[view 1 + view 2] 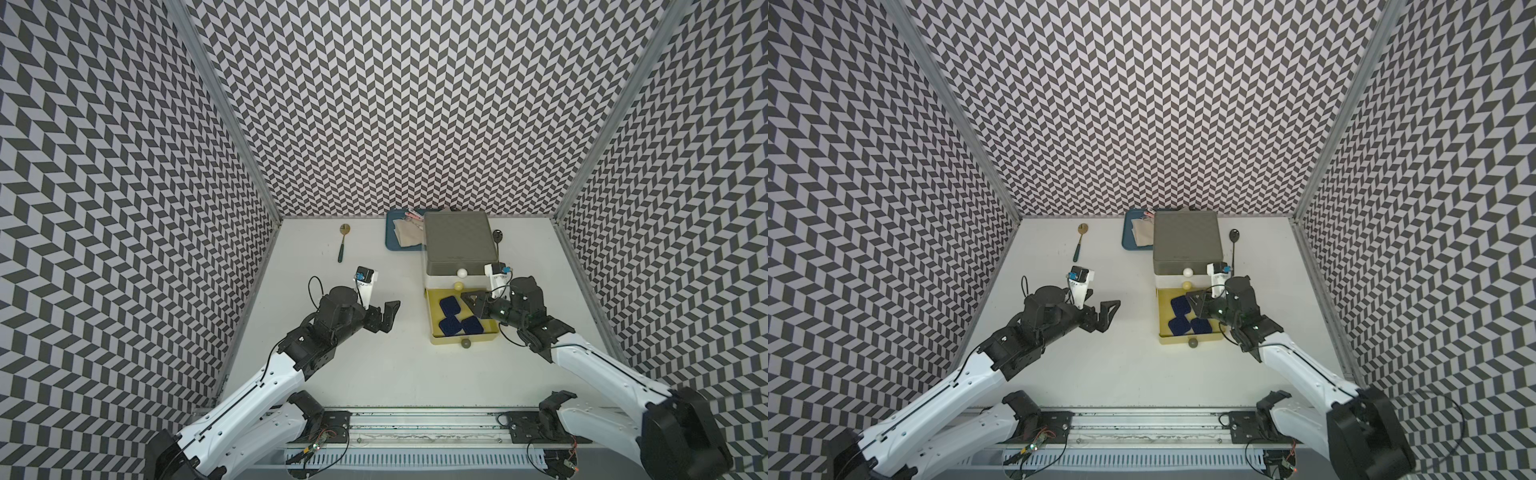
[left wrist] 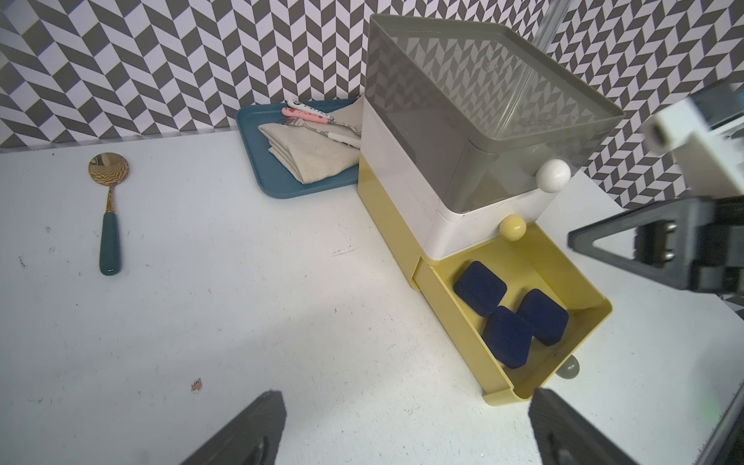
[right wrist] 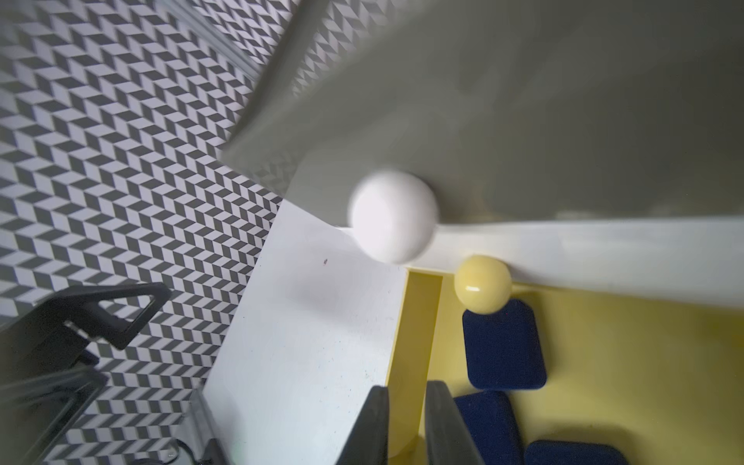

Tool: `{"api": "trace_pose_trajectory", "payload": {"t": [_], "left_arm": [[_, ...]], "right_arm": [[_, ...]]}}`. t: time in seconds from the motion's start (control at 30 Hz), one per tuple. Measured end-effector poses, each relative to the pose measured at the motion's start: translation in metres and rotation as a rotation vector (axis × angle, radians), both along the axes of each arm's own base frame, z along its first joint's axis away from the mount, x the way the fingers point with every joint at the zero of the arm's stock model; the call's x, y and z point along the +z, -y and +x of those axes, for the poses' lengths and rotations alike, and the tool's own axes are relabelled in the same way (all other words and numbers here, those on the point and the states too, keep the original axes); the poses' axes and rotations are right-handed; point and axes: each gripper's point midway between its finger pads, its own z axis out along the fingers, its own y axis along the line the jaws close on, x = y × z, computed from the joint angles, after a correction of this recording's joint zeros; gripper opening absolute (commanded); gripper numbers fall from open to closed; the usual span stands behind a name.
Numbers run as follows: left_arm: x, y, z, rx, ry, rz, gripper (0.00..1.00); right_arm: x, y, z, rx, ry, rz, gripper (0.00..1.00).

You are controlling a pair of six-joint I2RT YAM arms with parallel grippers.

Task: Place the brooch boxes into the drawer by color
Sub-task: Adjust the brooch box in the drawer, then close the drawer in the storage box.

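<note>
3 navy boxes in btm drawer

— What colour are the brooch boxes?
— Navy, all three. The bottom drawer around them is yellow.
— And above it?
— A white middle tier and a grey top tier. There is a white knob, a yellow knob and a grey knob.
— Elsewhere?
— White bench, blue tray, beige cloth, gold spoon with a teal handle, and grey-and-white chevron walls.
</note>
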Motion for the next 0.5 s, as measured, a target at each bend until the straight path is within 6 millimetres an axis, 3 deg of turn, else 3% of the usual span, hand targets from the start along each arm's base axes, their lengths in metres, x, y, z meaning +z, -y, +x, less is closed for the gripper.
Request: {"api": "trace_pose_trajectory", "payload": {"t": [0.1, 0.2, 0.3, 0.5], "left_arm": [[0.000, 0.000, 0.000, 0.001, 0.001, -0.001, 1.00], [0.001, -0.001, 0.000, 0.002, 0.004, -0.003, 1.00], [0.002, -0.001, 0.000, 0.002, 0.006, -0.005, 1.00], [0.003, 0.000, 0.000, -0.001, 0.007, -0.008, 1.00]], "right_arm": [[0.018, 0.011, -0.014, -0.013, 0.048, -0.018, 0.41], [0.019, 0.022, -0.029, -0.027, 0.053, -0.049, 0.41], [0.008, 0.030, -0.046, -0.034, 0.020, -0.075, 0.41], [-0.019, 0.023, -0.073, -0.013, -0.115, -0.110, 0.46]]}}
